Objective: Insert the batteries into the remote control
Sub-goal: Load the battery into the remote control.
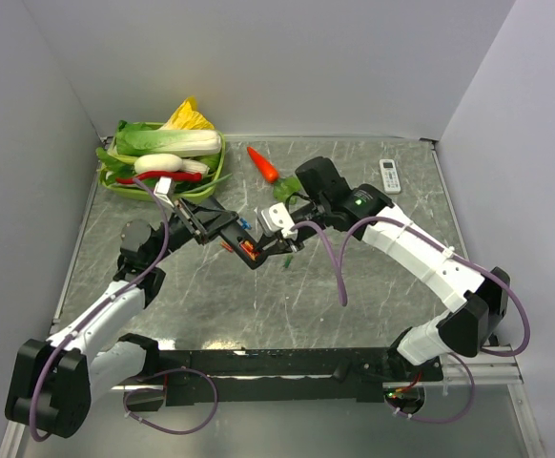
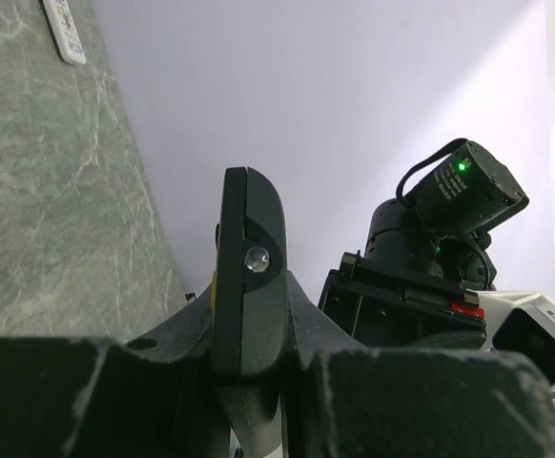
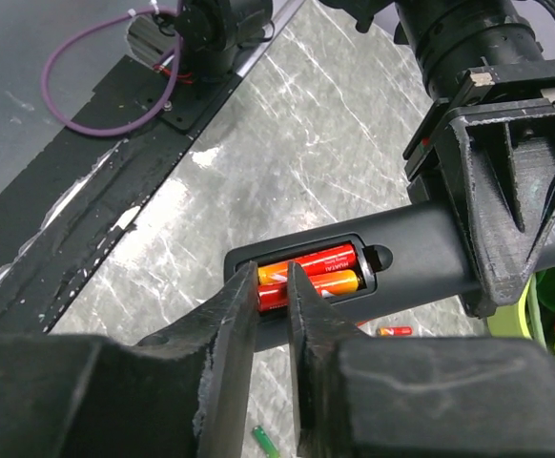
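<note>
My left gripper (image 1: 199, 218) is shut on the black remote control (image 1: 225, 229) and holds it above the table, edge-on in the left wrist view (image 2: 247, 267). In the right wrist view the remote (image 3: 421, 253) has its open back compartment facing up, with two red-orange batteries (image 3: 330, 267) lying side by side in it. My right gripper (image 3: 274, 281) is nearly closed, nothing between the fingers, with its tips at the near end of the lower battery. A loose red battery (image 3: 394, 331) and a green one (image 3: 265, 441) lie on the table below.
A green basket (image 1: 111, 181) of vegetables stands at the back left. An orange carrot (image 1: 263, 164) and a white remote (image 1: 390, 176) lie at the back. The right arm's purple cable (image 1: 335, 272) hangs over the middle of the table.
</note>
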Action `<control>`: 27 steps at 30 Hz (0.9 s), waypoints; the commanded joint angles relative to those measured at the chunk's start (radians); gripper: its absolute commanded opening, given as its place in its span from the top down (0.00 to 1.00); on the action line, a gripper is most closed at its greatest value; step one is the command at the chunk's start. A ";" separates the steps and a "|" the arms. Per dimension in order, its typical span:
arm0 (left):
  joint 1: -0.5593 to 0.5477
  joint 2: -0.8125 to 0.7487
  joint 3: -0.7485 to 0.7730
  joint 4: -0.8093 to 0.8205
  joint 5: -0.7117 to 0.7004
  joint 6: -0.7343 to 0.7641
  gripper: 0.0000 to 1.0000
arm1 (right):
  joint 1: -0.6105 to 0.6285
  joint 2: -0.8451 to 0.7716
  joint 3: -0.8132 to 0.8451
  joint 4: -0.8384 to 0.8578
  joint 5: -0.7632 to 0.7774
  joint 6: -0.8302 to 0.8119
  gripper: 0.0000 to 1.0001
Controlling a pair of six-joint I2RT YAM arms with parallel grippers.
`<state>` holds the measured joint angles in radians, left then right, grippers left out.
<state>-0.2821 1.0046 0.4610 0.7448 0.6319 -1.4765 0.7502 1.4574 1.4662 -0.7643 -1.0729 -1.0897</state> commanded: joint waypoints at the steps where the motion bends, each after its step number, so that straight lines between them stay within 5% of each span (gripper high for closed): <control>1: -0.005 -0.001 0.054 0.149 0.031 -0.024 0.98 | 0.009 0.026 -0.038 0.100 0.073 0.013 0.80; 19: -0.005 0.031 0.039 0.314 0.066 -0.038 0.98 | -0.022 0.087 -0.118 0.307 0.116 0.145 0.97; 24: -0.005 0.015 0.065 0.033 0.026 0.200 0.98 | -0.022 0.044 -0.058 0.365 0.094 0.307 0.85; 27: -0.005 0.011 0.074 -0.062 -0.015 0.310 0.98 | -0.020 -0.008 -0.052 0.454 0.120 0.479 0.65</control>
<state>-0.2768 1.0534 0.4713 0.7628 0.6353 -1.3254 0.7422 1.4914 1.3811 -0.4515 -1.0042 -0.8150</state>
